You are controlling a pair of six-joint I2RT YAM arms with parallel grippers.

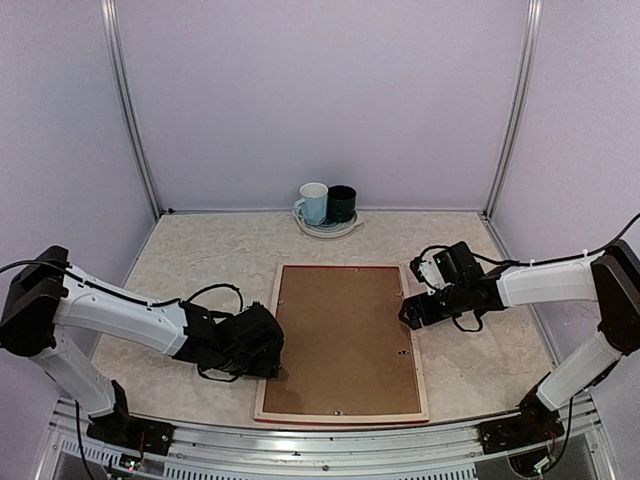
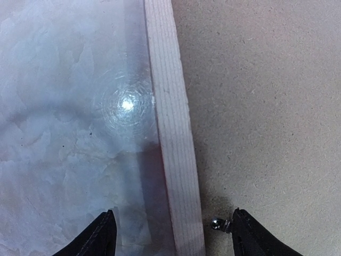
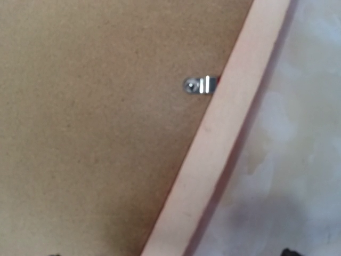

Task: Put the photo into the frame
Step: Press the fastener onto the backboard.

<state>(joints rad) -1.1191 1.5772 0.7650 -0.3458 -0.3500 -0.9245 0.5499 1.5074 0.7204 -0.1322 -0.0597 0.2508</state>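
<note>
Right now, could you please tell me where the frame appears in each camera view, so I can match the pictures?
Top external: the frame lies back up, in the lower centre of the picture.
Left wrist: one pale rail of the frame runs top to bottom through the middle.
Right wrist: one rail of the frame slants from top right to bottom centre.
Shared landmark: the brown backing board inside the frame shows in all three views.

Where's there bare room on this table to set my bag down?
Bare tabletop far left, between the back wall and the left arm; also far right, between the mugs and the right arm. Crowded: both sides of the frame.
</note>
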